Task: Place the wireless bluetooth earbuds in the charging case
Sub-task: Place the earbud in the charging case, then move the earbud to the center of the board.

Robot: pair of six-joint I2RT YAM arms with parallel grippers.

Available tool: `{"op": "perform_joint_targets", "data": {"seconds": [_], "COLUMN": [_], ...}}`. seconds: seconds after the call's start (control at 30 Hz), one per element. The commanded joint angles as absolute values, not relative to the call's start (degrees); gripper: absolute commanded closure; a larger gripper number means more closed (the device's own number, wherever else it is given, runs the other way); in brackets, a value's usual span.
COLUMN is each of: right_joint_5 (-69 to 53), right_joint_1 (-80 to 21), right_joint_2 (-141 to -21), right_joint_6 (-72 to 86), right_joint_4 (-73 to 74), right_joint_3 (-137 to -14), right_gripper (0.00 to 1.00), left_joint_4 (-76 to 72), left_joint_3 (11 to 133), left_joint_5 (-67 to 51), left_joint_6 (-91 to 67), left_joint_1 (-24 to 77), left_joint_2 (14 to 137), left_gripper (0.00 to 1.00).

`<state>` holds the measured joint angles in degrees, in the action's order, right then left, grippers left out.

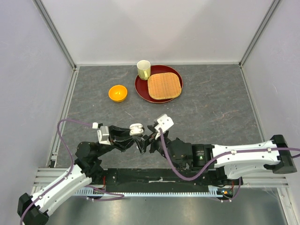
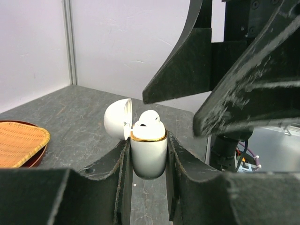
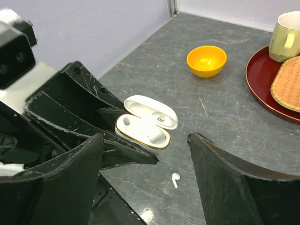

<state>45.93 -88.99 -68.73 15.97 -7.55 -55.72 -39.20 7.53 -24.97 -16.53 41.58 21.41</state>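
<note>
My left gripper [image 2: 148, 146] is shut on the white charging case [image 2: 148, 157] and holds it upright well above the table, with its lid [image 2: 117, 119] open. One white earbud [image 2: 149, 123] sits in the case; in the right wrist view [image 3: 157, 136] the slot beside it is empty. Another white earbud [image 3: 175, 179] lies loose on the table below the case [image 3: 143, 129]. My right gripper [image 3: 146, 139] is open and empty, hovering over the case and the loose bud. In the top view the case [image 1: 136, 128] sits between the left gripper [image 1: 135, 135] and right gripper [image 1: 146, 138]. No black earbuds show.
An orange bowl [image 1: 117, 93] stands further back on the left. A red tray [image 1: 142, 89] at the back holds a woven mat [image 1: 164, 86] and a cream mug [image 1: 144, 69]. Walls close in the table on three sides.
</note>
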Motion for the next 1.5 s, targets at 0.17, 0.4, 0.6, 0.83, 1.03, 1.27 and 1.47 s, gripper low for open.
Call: {"op": "perform_joint_targets", "data": {"seconds": [0.17, 0.4, 0.6, 0.83, 1.03, 1.27, 1.47], "right_joint_5": [52.3, 65.5, 60.7, 41.3, 28.7, 19.9, 10.5], "right_joint_1": [-88.6, -83.9, -71.9, -63.6, -61.0, -60.9, -60.9], "right_joint_2": [-54.3, -49.1, -48.4, -56.7, -67.5, -74.4, -79.4], "right_joint_6": [19.3, 33.9, 54.7, 54.8, 52.8, 49.3, 46.8], "right_joint_4": [-12.0, -1.6, 23.9, 29.0, 30.5, 26.6, 20.9], "right_joint_3": [-52.9, -50.7, -51.4, -52.1, -55.0, -55.8, -55.2], "right_gripper": [0.09, 0.05, 0.04, 0.04, 0.05, 0.14, 0.25], "left_joint_4": [-39.0, -37.5, -35.9, -33.8, -30.7, -23.1, -18.9], "left_joint_3": [8.5, 9.1, 11.1, 13.5, 15.4, 16.0, 16.0], "left_joint_5": [-22.1, -21.2, -21.2, -21.4, -20.0, -17.6, -14.1], "left_joint_6": [-14.9, -14.1, -12.9, -12.2, -10.5, -8.5, -6.7], "left_joint_1": [41.5, 41.4, 41.5, 41.5, 41.5, 41.4, 41.5], "left_joint_2": [18.5, 17.2, 17.8, 16.7, 13.7, 8.8, 5.4], "left_gripper": [0.98, 0.98, 0.98, 0.98, 0.98, 0.98, 0.98]}}
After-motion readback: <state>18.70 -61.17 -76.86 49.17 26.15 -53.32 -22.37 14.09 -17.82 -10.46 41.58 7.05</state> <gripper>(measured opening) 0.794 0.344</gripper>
